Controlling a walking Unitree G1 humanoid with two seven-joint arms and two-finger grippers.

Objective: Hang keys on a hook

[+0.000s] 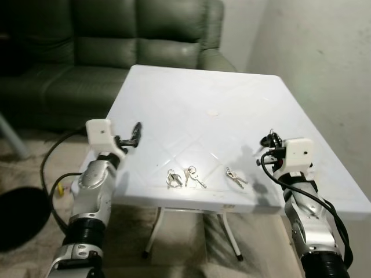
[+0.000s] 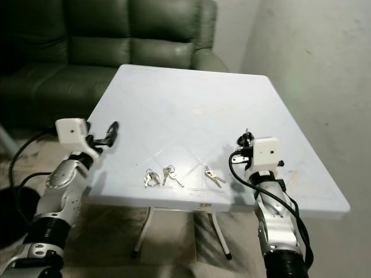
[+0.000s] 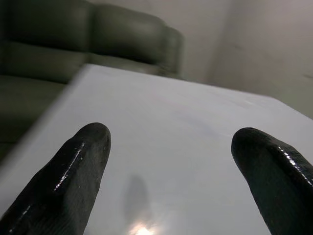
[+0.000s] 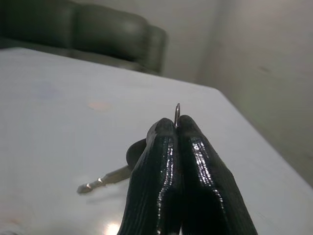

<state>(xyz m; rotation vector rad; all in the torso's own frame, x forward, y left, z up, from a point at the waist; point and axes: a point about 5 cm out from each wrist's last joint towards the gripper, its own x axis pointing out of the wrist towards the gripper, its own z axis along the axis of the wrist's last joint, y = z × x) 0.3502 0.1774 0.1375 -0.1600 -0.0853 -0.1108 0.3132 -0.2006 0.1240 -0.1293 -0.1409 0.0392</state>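
Your right gripper has its fingers pressed together on a thin metal key ring, with what looks like a silver key hanging below, just above the white plastic table. Three more key bunches lie near the front edge. Your left gripper hovers open over the left edge. A dark green sofa stands behind.

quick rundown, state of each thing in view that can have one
left end effector: open, empty, over the table's left edge
right end effector: shut on a key ring, above the table
held keys: pinched by the ring, dangling
three key sets: lying flat near the table's front edge, untouched
table: upright
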